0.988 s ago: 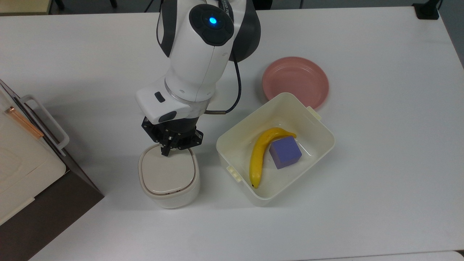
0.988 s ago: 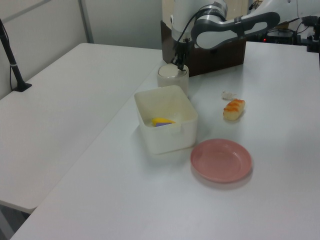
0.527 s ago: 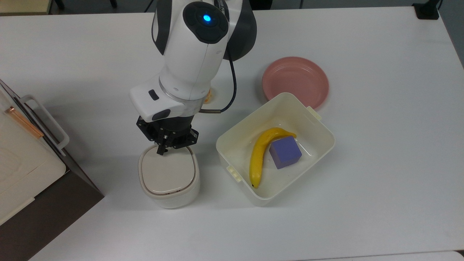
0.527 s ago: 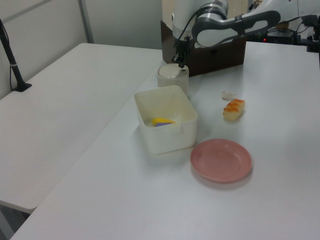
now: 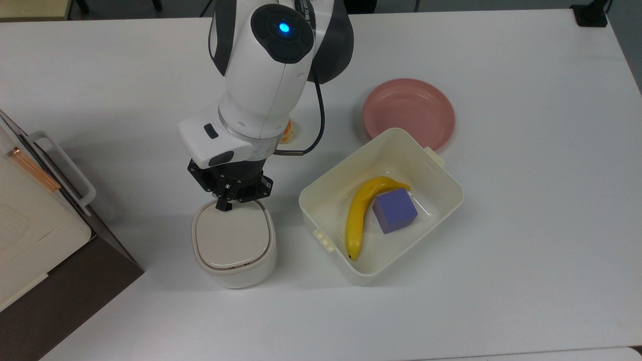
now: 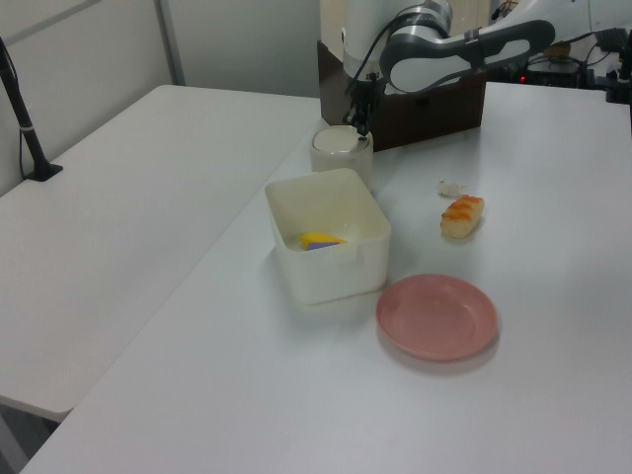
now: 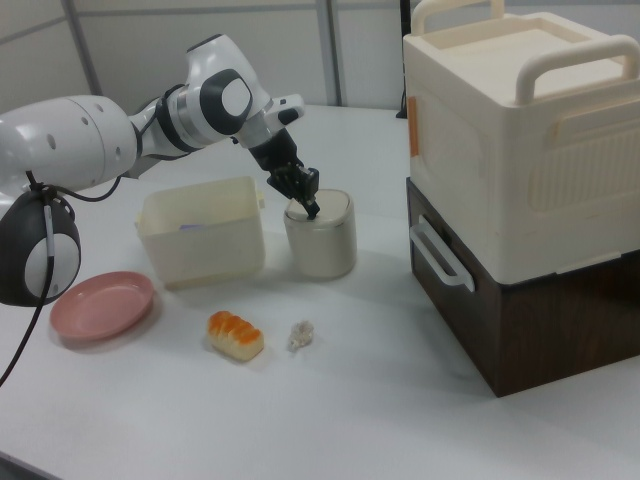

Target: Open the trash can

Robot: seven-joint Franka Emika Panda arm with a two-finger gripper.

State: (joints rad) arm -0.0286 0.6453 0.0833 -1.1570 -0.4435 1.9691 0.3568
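Overhead, the white Panda arm reaches down from the top view's upper edge, its wrist bent so the black claw points at the near rim of the trash can. The claw's fingers look pressed together into one narrow tip, holding nothing, and that tip sits at the lid's edge nearest the arm; whether it touches the lid I cannot tell. From the right view the forearm slants down from the right view's left, with the claw tipped at an angle over the can's top. From the left view the claw hangs over the right side of the can.

The trash can stands upright on the white worktop with its flat beige lid lying closed. Just beside it, on the top view's right, sits a cream tub holding a banana and a purple block that touch each other. A pink plate lies just beyond the tub. A big white-and-brown appliance with handles stands on the right view's right, near the can but apart from it. A small bread roll and a crumpled scrap lie in front of the tub in the right view. A second white table stands alongside, on the left view's left, with a grey partition wall behind.
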